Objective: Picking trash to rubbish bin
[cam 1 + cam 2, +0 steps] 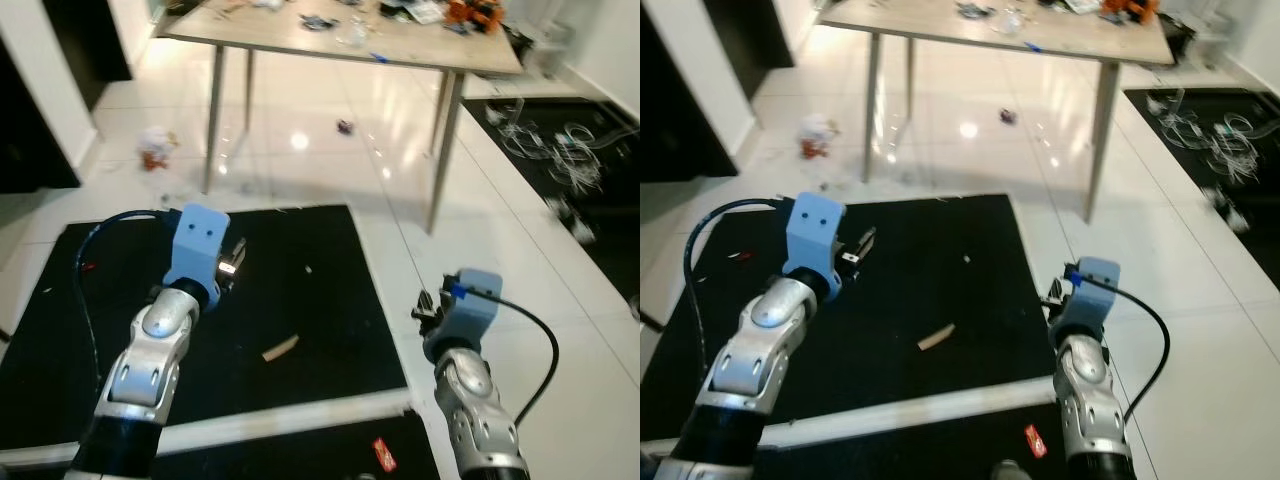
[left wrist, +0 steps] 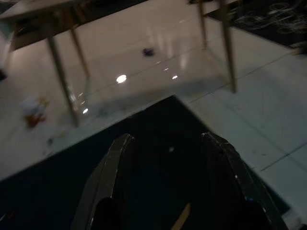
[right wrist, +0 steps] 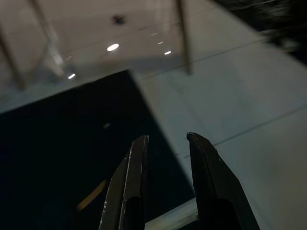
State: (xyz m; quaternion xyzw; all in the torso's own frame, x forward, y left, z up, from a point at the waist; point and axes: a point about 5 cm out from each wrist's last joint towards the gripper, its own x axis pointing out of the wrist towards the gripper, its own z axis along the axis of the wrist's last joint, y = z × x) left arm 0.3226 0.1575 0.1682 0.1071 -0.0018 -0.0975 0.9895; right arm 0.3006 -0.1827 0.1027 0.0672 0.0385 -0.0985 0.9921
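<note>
We are holding nothing yet: the left gripper (image 2: 168,182) is hanging spread and empty, the small tan flat scrap (image 1: 280,348) lying just below-right of it on the black floor mat (image 1: 320,300). Our right gripper (image 3: 165,182) is hovering parted. No bin is showing.

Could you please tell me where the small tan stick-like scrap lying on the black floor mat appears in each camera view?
Left eye view: the small tan stick-like scrap lies on the black floor mat, low and centre.
Right eye view: the scrap lies at mid-mat.
Left wrist view: a tan sliver between the left gripper fingers.
Right wrist view: a faint tan streak beside the right gripper.
Shared landmark: the mat's corner near the wooden table's leg.
</note>
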